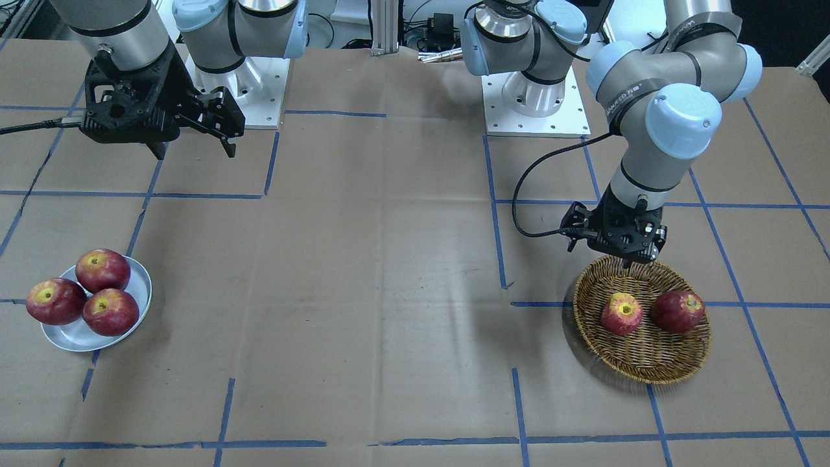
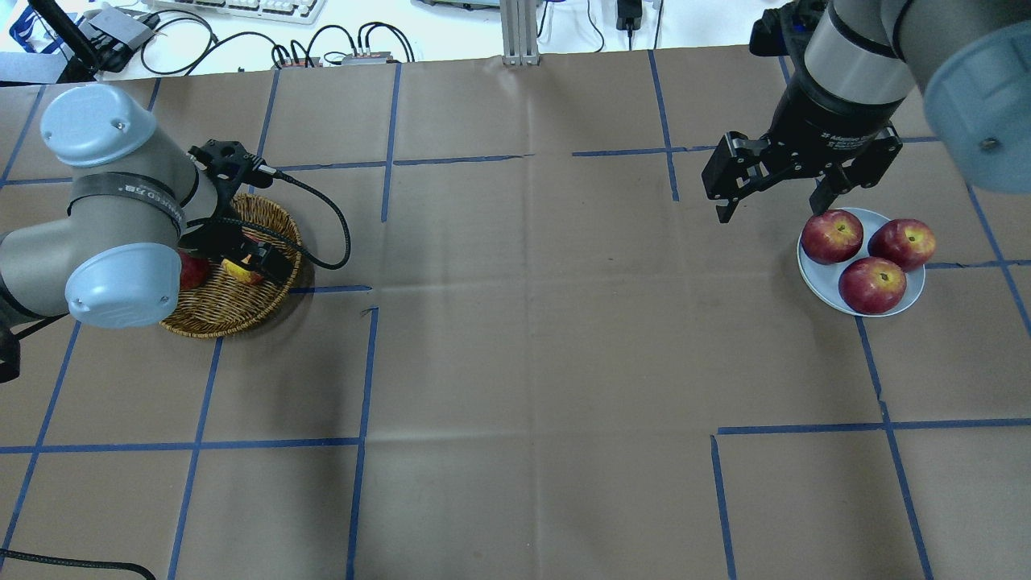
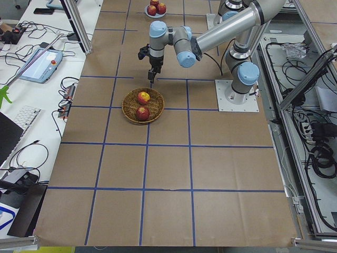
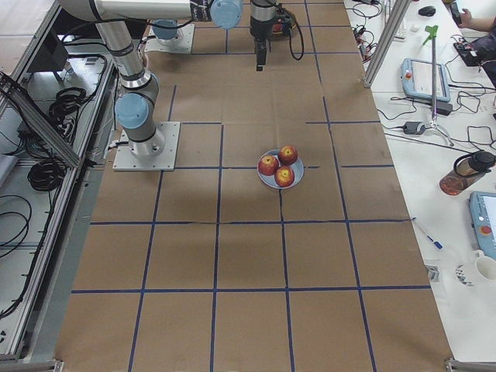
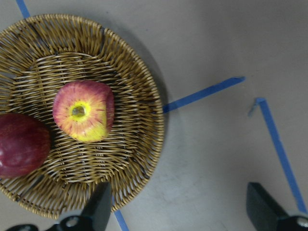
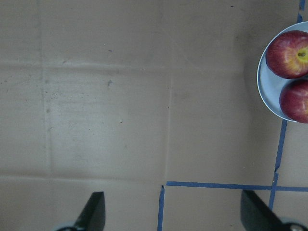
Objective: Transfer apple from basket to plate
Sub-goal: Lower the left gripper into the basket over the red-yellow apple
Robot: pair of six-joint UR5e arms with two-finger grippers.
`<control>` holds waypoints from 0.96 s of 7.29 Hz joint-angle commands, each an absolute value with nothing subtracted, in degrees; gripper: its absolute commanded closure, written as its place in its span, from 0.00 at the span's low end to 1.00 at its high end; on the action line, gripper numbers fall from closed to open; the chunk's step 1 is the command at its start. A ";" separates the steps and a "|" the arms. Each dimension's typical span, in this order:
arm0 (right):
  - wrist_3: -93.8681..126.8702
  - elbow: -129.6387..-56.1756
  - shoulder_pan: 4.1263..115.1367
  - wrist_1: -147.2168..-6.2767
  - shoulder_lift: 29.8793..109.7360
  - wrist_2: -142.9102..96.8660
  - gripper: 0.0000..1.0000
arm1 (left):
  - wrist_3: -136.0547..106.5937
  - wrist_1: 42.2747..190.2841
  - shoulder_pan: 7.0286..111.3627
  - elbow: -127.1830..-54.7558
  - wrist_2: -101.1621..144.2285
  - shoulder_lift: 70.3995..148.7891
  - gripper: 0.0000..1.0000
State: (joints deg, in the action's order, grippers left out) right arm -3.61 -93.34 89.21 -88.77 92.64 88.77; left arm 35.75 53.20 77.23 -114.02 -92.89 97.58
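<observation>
So here's my feed: the apple [image 5: 84,117], the lighter one with the yellow patch around its stem, sits in the basket [image 5: 153,126], stem dip facing up, roughly mid-basket. Just beside it is a darker red apple [image 5: 21,144], close enough that I can't tell if they touch. The left gripper [image 5: 179,210] hangs above the basket's edge on the robot's side with its jaws spread wide and nothing in them. On the wrist cam one finger is over the wicker rim and the other is over bare table, so the apple isn't between them. The overhead view is no help here, because the left arm's elbow and wrist cable cover most of the basket. Way over on the other side, the plate [image 1: 68,336] is pretty crowded. Three red apples [image 1: 102,270] are bunched on it, and one looks like it pokes out past the rim. The right gripper [image 1: 194,154] hovers over the table near the plate, more toward the robot's base, also wide open and empty. Its wrist cam only catches the plate at the frame's edge. The table [image 1: 389,292] is brown paper with blue tape lines [image 1: 496,214].
</observation>
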 commanded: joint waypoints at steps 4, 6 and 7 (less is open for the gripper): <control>-3.60 -93.25 89.21 -88.77 92.64 88.77 0.00 | 40.69 45.35 74.09 -107.42 -92.81 108.35 0.01; -3.60 -93.34 89.21 -88.77 92.64 88.77 0.00 | 40.87 45.18 73.48 -108.28 -92.55 109.86 0.01; -3.60 -93.34 89.21 -88.77 92.64 88.77 0.00 | 40.87 45.26 72.87 -108.28 -92.46 110.73 0.01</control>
